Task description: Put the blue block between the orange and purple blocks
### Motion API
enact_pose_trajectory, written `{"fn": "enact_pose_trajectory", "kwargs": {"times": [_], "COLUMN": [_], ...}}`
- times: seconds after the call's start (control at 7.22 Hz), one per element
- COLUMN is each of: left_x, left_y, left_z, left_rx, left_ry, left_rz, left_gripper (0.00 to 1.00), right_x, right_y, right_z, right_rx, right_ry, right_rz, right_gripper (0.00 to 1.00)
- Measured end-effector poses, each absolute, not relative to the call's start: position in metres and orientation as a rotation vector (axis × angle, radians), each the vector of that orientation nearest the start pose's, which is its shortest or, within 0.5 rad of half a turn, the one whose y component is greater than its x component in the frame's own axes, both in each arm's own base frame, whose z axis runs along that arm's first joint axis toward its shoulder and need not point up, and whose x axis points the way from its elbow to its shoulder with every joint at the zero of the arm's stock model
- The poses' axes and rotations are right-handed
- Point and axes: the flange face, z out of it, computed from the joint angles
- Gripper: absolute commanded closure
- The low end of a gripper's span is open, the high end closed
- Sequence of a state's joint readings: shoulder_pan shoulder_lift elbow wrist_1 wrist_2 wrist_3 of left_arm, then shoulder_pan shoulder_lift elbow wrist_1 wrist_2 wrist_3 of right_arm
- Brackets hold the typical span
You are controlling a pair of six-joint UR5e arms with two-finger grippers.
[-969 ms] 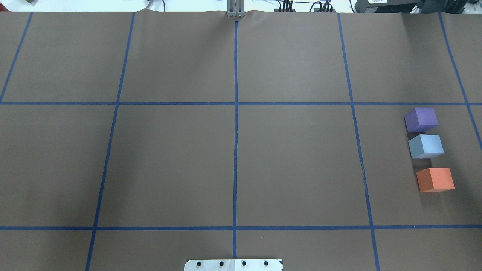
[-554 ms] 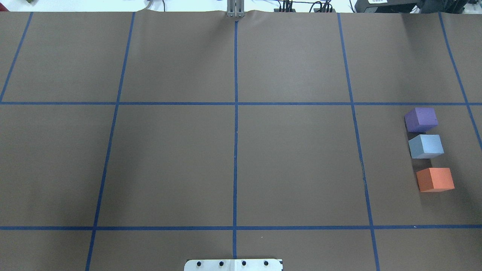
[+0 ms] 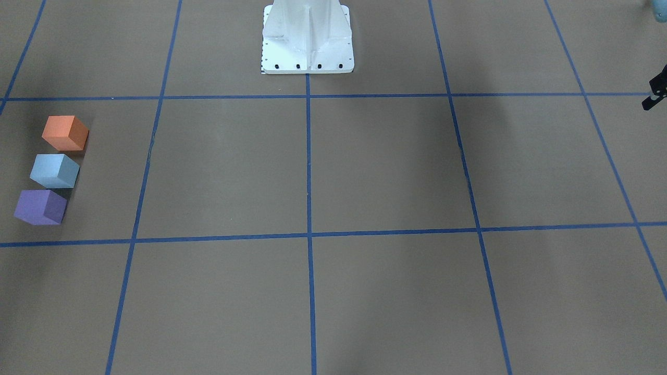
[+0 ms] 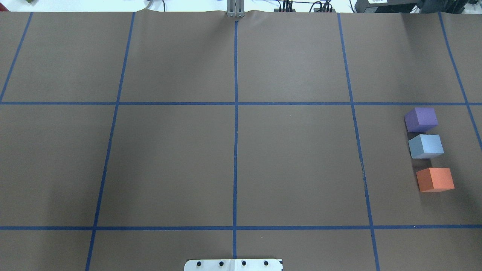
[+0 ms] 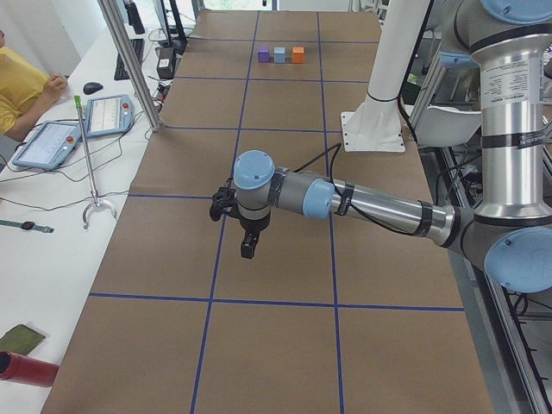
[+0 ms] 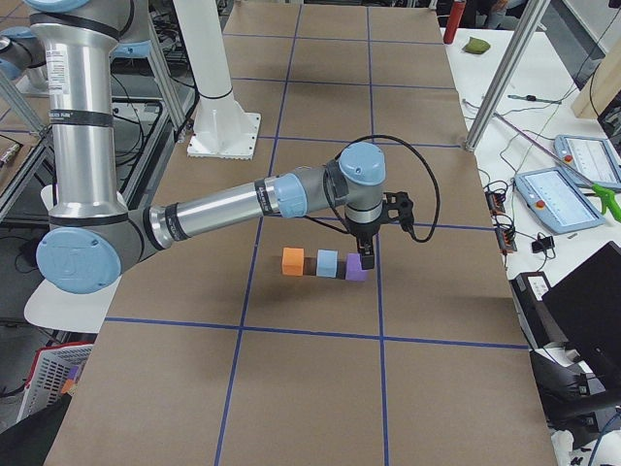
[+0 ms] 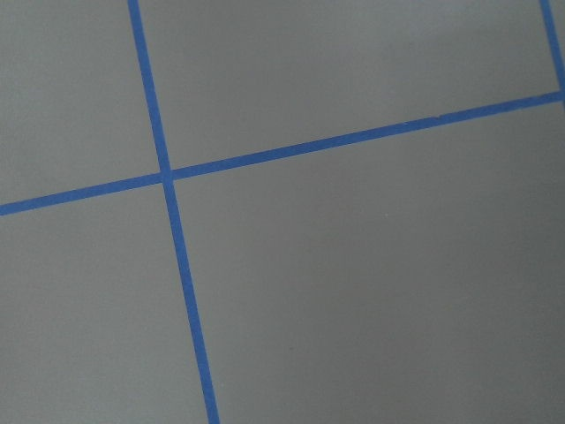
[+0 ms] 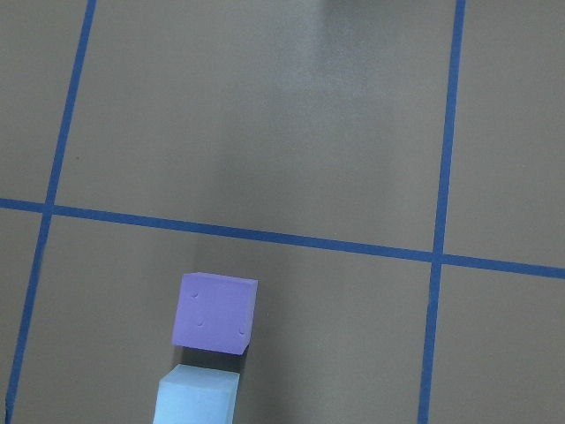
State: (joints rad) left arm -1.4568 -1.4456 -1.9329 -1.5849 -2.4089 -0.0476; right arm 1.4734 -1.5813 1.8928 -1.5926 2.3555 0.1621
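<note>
The blue block (image 4: 426, 146) sits on the brown table between the purple block (image 4: 421, 119) and the orange block (image 4: 435, 179), in one row at the right. The gap to purple is narrow, to orange wider. The front view shows orange (image 3: 64, 133), blue (image 3: 54, 170) and purple (image 3: 40, 207) at its left. The right wrist view looks down from well above on purple (image 8: 214, 313) and blue (image 8: 198, 399). My right gripper (image 6: 367, 254) hangs above the row; I cannot tell if it is open. My left gripper (image 5: 248, 248) hangs over bare table far away; I cannot tell if it is open.
The white robot base (image 3: 307, 36) stands at the table's near middle edge. Blue tape lines (image 4: 235, 113) grid the table. An operator (image 5: 21, 82), tablets (image 5: 47, 142) and a metal pole (image 5: 129, 69) stand along the far side.
</note>
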Motion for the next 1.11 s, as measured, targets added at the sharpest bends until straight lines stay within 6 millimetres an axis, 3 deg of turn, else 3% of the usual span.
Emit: {"fn": "enact_pose_trajectory", "kwargs": {"times": [1.11], "left_x": [-0.0084], "left_y": [-0.4354], "left_z": [0.5365], "left_rx": [0.154], "left_ry": [0.861], "left_rz": [0.163], "left_gripper": [0.0], "right_x": [0.0103], "right_y": [-0.4907], "right_z": [0.5067], "right_rx": [0.17], "right_ry": [-0.8], "right_rz": [-0.06], "right_gripper": [0.0]}}
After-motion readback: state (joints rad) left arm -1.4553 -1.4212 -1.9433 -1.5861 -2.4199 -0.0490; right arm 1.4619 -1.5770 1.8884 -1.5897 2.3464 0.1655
